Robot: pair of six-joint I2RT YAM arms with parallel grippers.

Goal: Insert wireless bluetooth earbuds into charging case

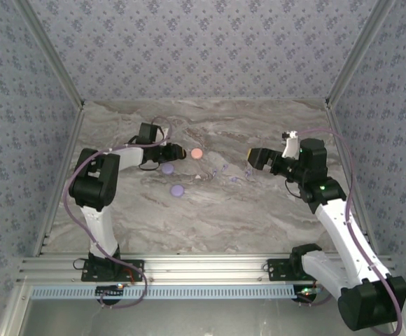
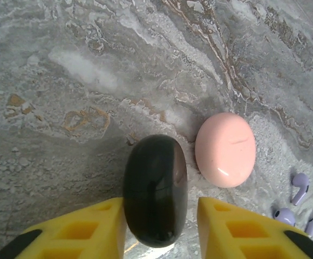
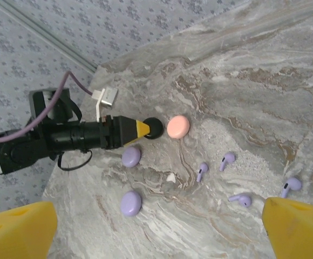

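So, ur left fingers [image 1: 169, 151] sit loose either side of the black case [image 2: 155, 189], not clamping. The lilac earbuds [image 3: 227, 160] lie mid surface [image 1: 259, 224], off to their right. Ur right fingers [image 1: 252, 161] are spread wide w/ nothing in them, and nearer imo.

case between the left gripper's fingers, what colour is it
The case is glossy black, clearest in the left wrist view.
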